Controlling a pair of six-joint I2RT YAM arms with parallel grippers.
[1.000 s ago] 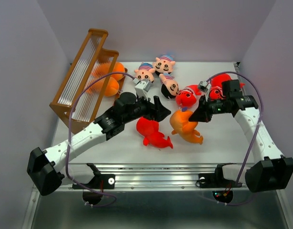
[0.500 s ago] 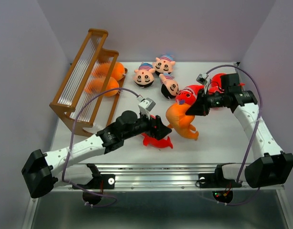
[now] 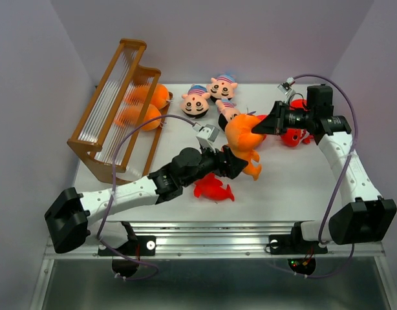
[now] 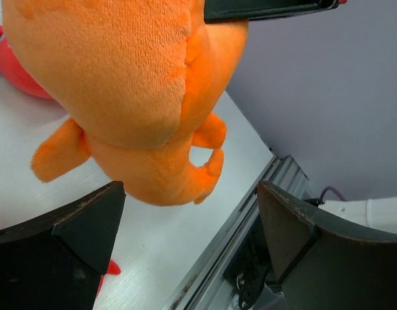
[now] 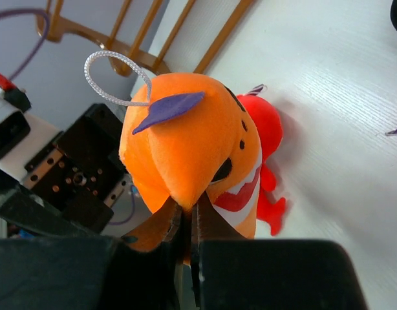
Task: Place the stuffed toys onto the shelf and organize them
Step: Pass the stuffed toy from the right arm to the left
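Observation:
My right gripper (image 3: 262, 125) is shut on an orange stuffed toy (image 3: 245, 137) and holds it above the table; in the right wrist view the jaws (image 5: 187, 216) pinch a fold of the orange toy (image 5: 185, 148). My left gripper (image 3: 233, 164) sits just below it, open. In the left wrist view the orange toy (image 4: 127, 84) hangs just above and between the spread fingers of that gripper (image 4: 189, 194), not gripped. A red stuffed toy (image 3: 213, 187) lies on the table under my left arm. The wooden shelf (image 3: 114, 103) stands at the back left.
Two orange toys (image 3: 145, 106) rest against the shelf's lower tier. Three doll heads with striped caps (image 3: 196, 102) lie at the back centre. Another red toy (image 3: 294, 135) lies under my right arm. The table's metal front rail (image 3: 205, 232) runs along the near edge.
My right gripper has lifted the orange toy off the table and carried it towards the back. My left arm has swung right, under the toy, with its jaws open.

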